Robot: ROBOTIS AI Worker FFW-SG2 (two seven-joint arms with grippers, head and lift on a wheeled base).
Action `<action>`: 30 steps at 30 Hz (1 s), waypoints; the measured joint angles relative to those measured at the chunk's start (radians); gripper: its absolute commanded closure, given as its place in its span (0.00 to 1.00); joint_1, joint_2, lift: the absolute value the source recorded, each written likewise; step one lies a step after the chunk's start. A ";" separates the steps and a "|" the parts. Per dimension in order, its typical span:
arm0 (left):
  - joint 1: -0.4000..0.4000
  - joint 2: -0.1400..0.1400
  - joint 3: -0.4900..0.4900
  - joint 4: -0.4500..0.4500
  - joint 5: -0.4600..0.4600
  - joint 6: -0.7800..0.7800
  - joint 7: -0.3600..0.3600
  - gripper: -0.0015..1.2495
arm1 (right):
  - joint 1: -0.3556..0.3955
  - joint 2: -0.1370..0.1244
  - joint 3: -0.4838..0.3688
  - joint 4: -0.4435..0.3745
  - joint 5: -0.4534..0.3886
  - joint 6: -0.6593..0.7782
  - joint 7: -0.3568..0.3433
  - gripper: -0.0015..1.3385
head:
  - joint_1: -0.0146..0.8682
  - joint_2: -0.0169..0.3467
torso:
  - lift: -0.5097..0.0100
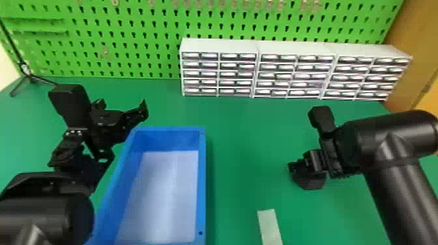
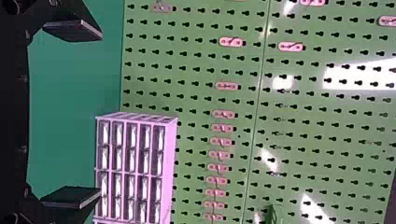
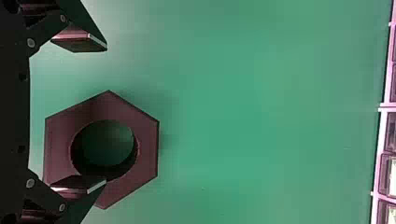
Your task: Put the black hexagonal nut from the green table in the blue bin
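The blue bin [image 1: 202, 182] and a pale strip [image 1: 269, 226] run off the head view's bottom edge; the contents of the drawer cabinets [image 1: 218, 45], upper right, are too small to tell. Lower left in the right wrist view, the right gripper [image 1: 302, 167] hides part of the black hexagonal nut [image 3: 57, 140].

Premises: a workshop bench area, of the robotics-lab kind. Grounds for the finding follow. A green table [image 1: 244, 130] serves as the work surface. Along its far side stands a green perforated pegboard [image 1: 156, 28], its rows of keyhole slots carrying small metal fittings [image 2: 227, 86]. Three white small-drawer cabinets [image 1: 220, 45] stand side by side before the board, from the middle to the right, in the manner of parts storage. A left robot arm [image 1: 45, 216] and a right robot arm [image 1: 394, 176] extend over the surface. At the far left is a thin black stand [image 1: 23, 69], apparently a tripod, though its upper part is cut off. A wood-toned panel [image 1: 412, 39] closes off the far right.
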 measured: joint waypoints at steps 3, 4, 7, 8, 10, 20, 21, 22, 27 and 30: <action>-0.001 0.000 0.000 0.000 0.000 0.000 -0.001 0.09 | -0.004 0.000 0.002 0.014 -0.002 -0.009 0.000 0.21 | 0.80 0.07 | 0.79; -0.001 0.000 0.000 0.000 0.000 0.000 -0.001 0.09 | -0.005 0.000 0.003 0.020 -0.004 -0.012 0.000 0.21 | 0.80 0.07 | 0.79; -0.001 0.000 0.000 0.000 0.000 0.000 -0.001 0.09 | -0.008 0.000 0.007 0.032 -0.005 -0.022 0.000 0.21 | 0.80 0.07 | 0.79; -0.001 0.000 0.000 0.000 0.000 0.000 -0.001 0.09 | -0.008 0.000 0.008 0.035 -0.006 -0.025 0.000 0.21 | 0.80 0.07 | 0.79; -0.001 0.000 0.000 0.000 0.000 0.000 -0.002 0.09 | -0.010 0.000 0.011 0.041 -0.006 -0.030 0.000 0.21 | 0.80 0.07 | 0.79; -0.001 0.000 0.000 0.001 0.000 0.000 -0.002 0.09 | -0.022 -0.003 0.025 0.082 -0.013 -0.059 0.000 0.21 | 0.80 0.07 | 0.79; -0.001 0.000 0.000 0.001 0.000 0.000 -0.002 0.09 | -0.023 -0.003 0.026 0.086 -0.014 -0.062 0.000 0.21 | 0.80 0.07 | 0.79; -0.002 0.000 0.000 0.001 0.000 0.000 -0.003 0.09 | -0.024 -0.003 0.028 0.090 -0.016 -0.065 0.000 0.21 | 0.80 0.07 | 0.79; -0.003 0.000 0.000 0.001 0.000 0.000 -0.004 0.09 | -0.026 -0.003 0.033 0.105 -0.019 -0.080 0.000 0.21 | 0.80 0.07 | 0.79; -0.003 0.000 -0.001 0.001 0.000 0.000 -0.005 0.09 | -0.027 -0.003 0.035 0.113 -0.023 -0.090 0.000 0.21 | 0.80 0.07 | 0.79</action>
